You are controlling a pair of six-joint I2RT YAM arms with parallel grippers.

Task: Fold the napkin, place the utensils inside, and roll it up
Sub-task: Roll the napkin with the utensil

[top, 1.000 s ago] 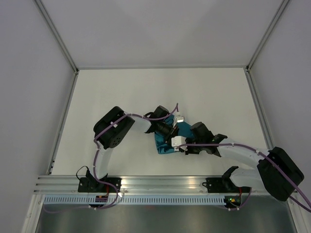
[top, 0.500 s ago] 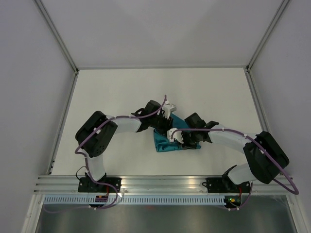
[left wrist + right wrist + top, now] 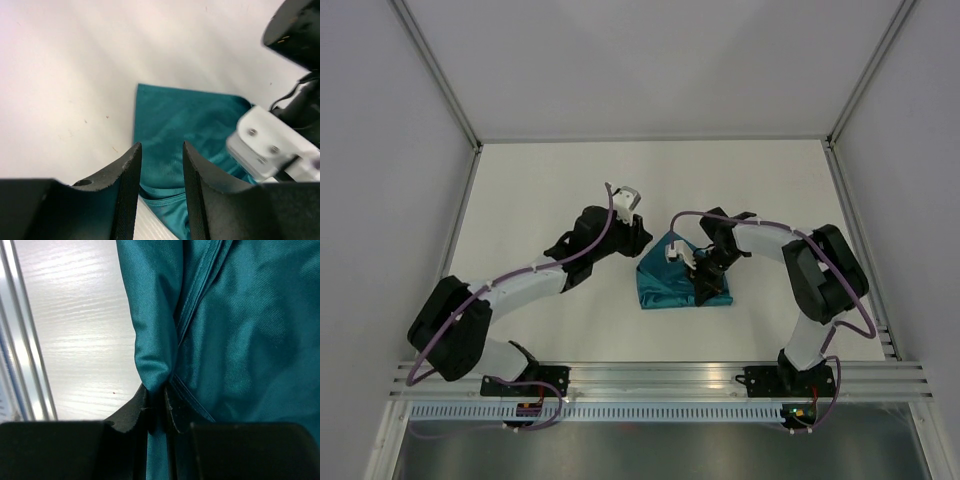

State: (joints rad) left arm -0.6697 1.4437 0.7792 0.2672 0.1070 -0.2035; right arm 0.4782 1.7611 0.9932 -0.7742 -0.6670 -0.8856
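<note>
The teal napkin (image 3: 670, 290) lies bunched and folded on the white table between the two arms. My right gripper (image 3: 704, 288) is over its right part, shut on a raised fold of the cloth (image 3: 156, 371); the fold runs down between its fingertips (image 3: 158, 399). My left gripper (image 3: 640, 240) hovers just up and left of the napkin, clear of it. In the left wrist view the fingers (image 3: 131, 165) stand apart with nothing between them, and the napkin (image 3: 185, 120) lies beyond. The utensils are out of view.
An aluminium rail (image 3: 650, 375) runs along the near table edge and also shows in the right wrist view as the rail (image 3: 20, 340). Grey walls close the table on three sides. The right arm's white wrist part (image 3: 270, 145) is close to my left fingers.
My left arm has drawn back to the left, off the napkin, with its jaws widening. My right gripper has swung round over the cloth, still pinching it, and the napkin now lies flatter.
</note>
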